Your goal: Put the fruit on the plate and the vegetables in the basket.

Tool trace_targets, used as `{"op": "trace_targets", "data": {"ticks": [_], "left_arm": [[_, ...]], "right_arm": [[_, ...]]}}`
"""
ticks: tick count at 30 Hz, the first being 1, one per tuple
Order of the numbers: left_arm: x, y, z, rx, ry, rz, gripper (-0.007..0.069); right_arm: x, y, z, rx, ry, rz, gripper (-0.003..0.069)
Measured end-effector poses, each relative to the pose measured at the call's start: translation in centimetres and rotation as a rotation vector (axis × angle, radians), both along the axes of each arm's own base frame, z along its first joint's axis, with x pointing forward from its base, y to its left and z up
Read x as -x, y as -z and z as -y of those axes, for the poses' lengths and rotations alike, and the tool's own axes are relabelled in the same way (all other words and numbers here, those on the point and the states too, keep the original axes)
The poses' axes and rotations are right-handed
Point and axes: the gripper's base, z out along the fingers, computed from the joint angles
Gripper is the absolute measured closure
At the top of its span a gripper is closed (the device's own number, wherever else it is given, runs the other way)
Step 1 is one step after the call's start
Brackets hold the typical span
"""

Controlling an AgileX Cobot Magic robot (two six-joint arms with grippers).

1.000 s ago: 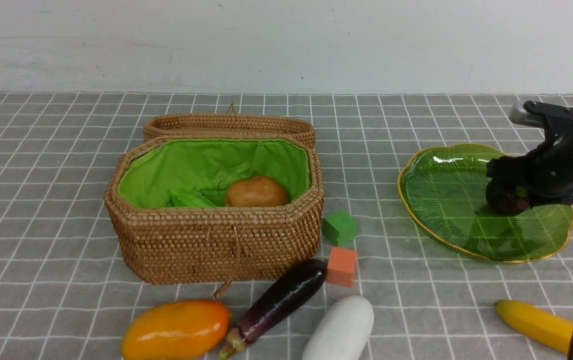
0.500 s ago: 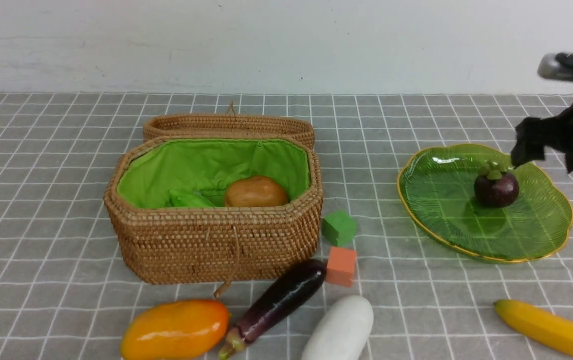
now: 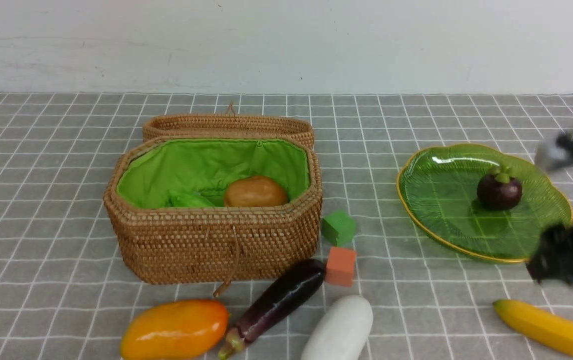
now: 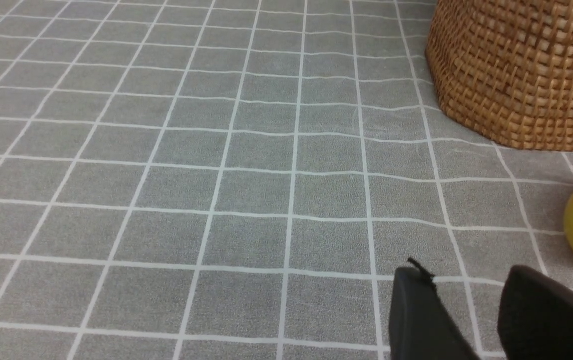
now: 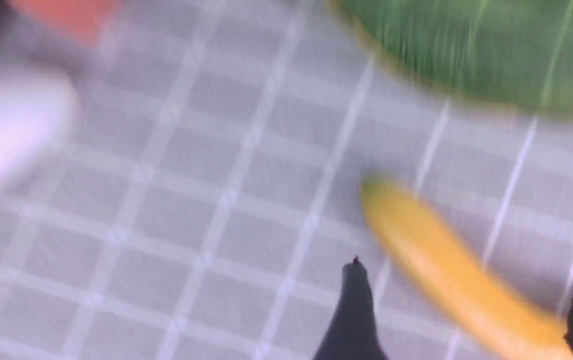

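1. Surveying the desk (image 3: 41,200): it is covered by a grey cloth with a white grid, and a pale wall stands behind.
2. A large brown woven rattan basket (image 3: 216,240) stands left of centre. It is oblong with cut corners, lined in bright green cloth, and open. Its matching woven lid (image 3: 226,125) lies just behind it.
3. Inside the basket is a brown-orange oval potato (image 3: 256,191). A bright green wrinkled pod (image 3: 189,200) lies beside it on the left, half hidden by the front wall.
4. A translucent green ribbed glass plate (image 3: 441,200) with a wavy edge and thin gold rim sits well right of the basket. A small round dark purple mangosteen (image 3: 499,191) sits on it, green leafy cap up.
5. Along the desk's near edge, from left to right:
   - a plump, glossy orange-yellow mango (image 3: 174,330);
   - a long glossy dark purple eggplant (image 3: 279,300), lying diagonally with its stem end nearest the camera;
   - a white oblong radish (image 3: 339,330) just beside the eggplant;
   - a long yellow banana (image 3: 551,330) at far right, nearer the camera than the plate.
6. A small green cube (image 3: 339,227) and a small orange cube (image 3: 341,266) sit by the basket's right corner. The orange one is at the eggplant's far tip, and I cannot tell if they touch.
7. The right claw (image 5: 471,280) is blurred. It is above the cloth between the plate's near rim and the banana, fingers spread wide and pinching nothing.
8. The left claw (image 4: 466,320) is low over bare cloth near the basket's left end and the mango. Its fingers are parted with a gap and grip nothing.
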Motion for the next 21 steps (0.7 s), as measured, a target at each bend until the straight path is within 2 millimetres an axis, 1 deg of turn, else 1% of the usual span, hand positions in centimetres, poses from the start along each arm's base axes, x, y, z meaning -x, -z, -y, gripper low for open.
{"op": "trace_targets", "data": {"ticks": [1,2,4,7,12,14,16,17,18,20,21], "left_arm": [[0.0,0.0,0.0,0.0,0.0,0.0,0.0386],[0.0,0.0,0.0,0.0,0.0,0.0,0.0386],[0.0,0.0,0.0,0.0,0.0,0.0,0.0386],[0.0,0.0,0.0,0.0,0.0,0.0,0.0386],[0.0,0.0,0.0,0.0,0.0,0.0,0.0386],[0.0,0.0,0.0,0.0,0.0,0.0,0.0386],[0.0,0.0,0.0,0.0,0.0,0.0,0.0386],[0.0,0.0,0.0,0.0,0.0,0.0,0.0386],[0.0,0.0,0.0,0.0,0.0,0.0,0.0386],[0.0,0.0,0.0,0.0,0.0,0.0,0.0386],[0.0,0.0,0.0,0.0,0.0,0.0,0.0386]], "right_arm": [[0.1,0.2,0.1,0.012,0.001,-0.01,0.0146],[0.4,1.9,0.5,0.061,0.006,-0.077,0.0165],[0.3,3.2,0.9,0.106,0.004,-0.113,0.0174],[-0.7,4.8,1.3,0.176,-0.023,-0.122,0.0181],[-1.9,6.9,1.3,0.183,-0.032,-0.146,0.0183],[-2.5,8.3,1.3,0.198,-0.046,-0.173,0.0183],[-2.9,8.7,1.3,0.202,-0.051,-0.176,0.0185],[-3.0,9.7,1.2,0.199,-0.052,-0.21,0.0202],[-3.0,10.1,1.2,0.2,-0.052,-0.232,0.0213],[-3.1,10.2,1.2,0.191,-0.046,-0.242,0.0266],[-3.1,10.3,1.1,0.186,-0.042,-0.246,0.0309]]}}
